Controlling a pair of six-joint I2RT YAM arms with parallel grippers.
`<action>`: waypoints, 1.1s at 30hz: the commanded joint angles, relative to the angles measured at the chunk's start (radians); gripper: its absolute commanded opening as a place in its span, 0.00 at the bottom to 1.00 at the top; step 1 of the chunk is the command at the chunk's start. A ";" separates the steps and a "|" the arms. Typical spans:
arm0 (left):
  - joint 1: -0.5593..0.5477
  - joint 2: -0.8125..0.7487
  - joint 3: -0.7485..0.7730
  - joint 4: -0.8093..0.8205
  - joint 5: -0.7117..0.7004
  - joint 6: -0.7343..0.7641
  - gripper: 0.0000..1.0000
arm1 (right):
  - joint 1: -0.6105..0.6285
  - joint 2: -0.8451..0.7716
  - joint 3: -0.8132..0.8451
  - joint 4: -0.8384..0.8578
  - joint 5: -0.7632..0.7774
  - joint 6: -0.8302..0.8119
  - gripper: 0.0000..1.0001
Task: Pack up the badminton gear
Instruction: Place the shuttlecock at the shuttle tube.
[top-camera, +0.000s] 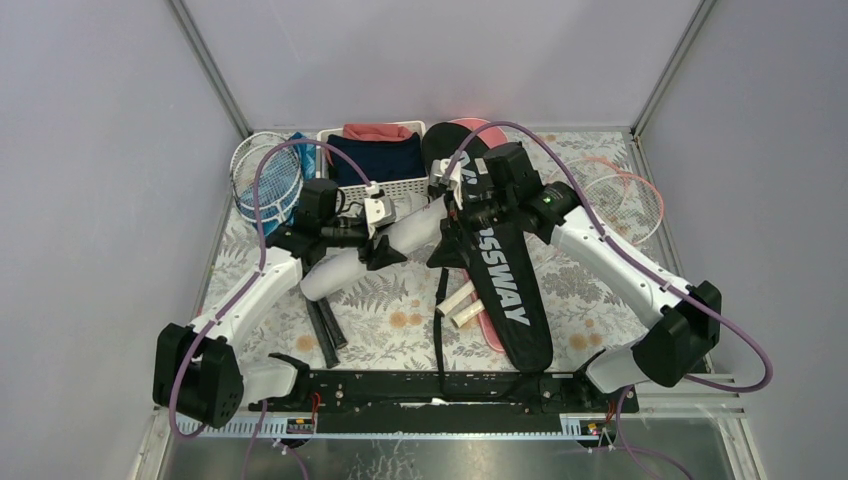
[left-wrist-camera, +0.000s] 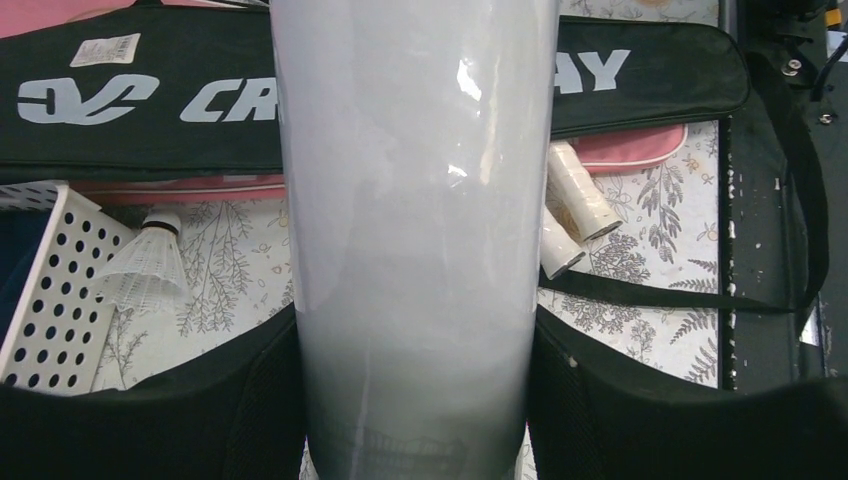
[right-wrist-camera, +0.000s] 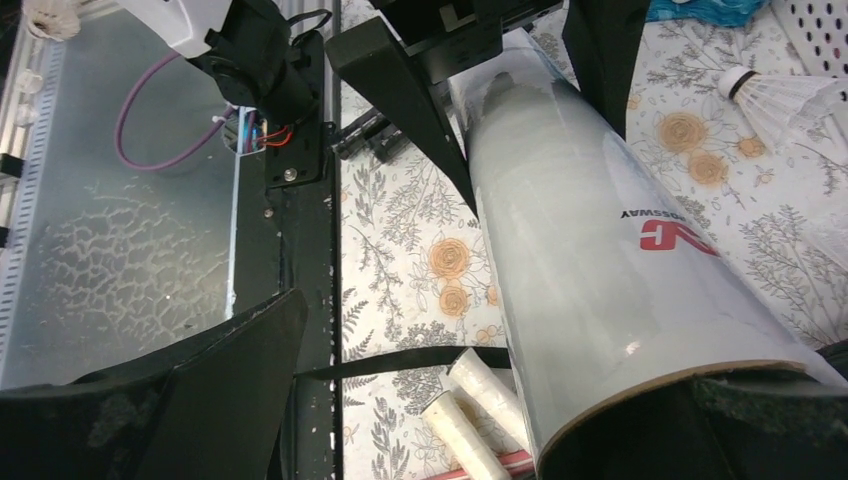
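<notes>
We are packing the shuttlecock tube (left-wrist-camera: 415, 200): left gripper (top-camera: 380, 240) pinching it, right gripper (top-camera: 452, 210) spread wide at its end. Next the right gripper likely closes on that end.

The middle of the worktop (top-camera: 395, 325) is crossed by the tube (top-camera: 365, 258) and the black bag (top-camera: 510, 295). The far edge is blocked by the basket (top-camera: 395, 185) and rackets (top-camera: 262, 172). Open room is left between tube and bag, near side.

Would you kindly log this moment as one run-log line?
left gripper: holding shuttlecock tube | right gripper: open beside tube's end | loose shuttlecock: on table
</notes>
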 joint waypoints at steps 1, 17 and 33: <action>-0.011 -0.010 0.037 0.100 -0.062 0.001 0.46 | 0.029 0.007 0.050 -0.075 0.021 -0.033 1.00; -0.010 -0.053 0.129 -0.164 -0.184 0.286 0.54 | -0.014 -0.196 0.099 -0.113 0.382 -0.122 1.00; 0.000 -0.176 0.179 -0.656 -0.257 0.568 0.57 | -0.109 -0.035 0.071 0.115 0.684 0.107 1.00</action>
